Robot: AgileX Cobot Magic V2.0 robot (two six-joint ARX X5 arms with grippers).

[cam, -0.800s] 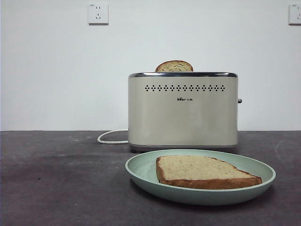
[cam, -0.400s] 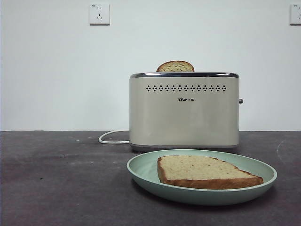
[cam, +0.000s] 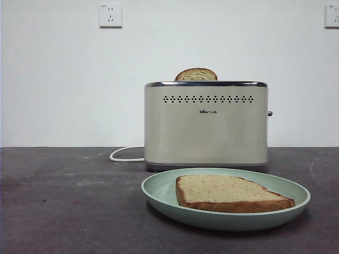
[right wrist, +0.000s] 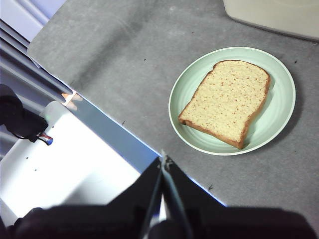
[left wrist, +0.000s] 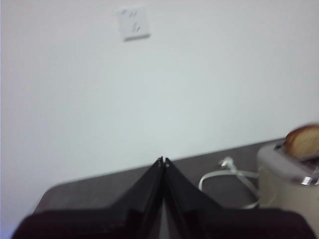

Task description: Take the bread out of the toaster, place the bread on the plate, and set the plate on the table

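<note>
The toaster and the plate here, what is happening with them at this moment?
Nothing is being handled now. The bread lies flat on the plate, which sits on the table in front of the toaster. A second slice sticks up from the toaster's slot. The left tool and the right tool are both shut, empty and away from these things.

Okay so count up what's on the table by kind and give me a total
Bread slices: 2, one on the plate, one in the toaster
Plates: 1
Toasters: 1
Total: 4
</note>
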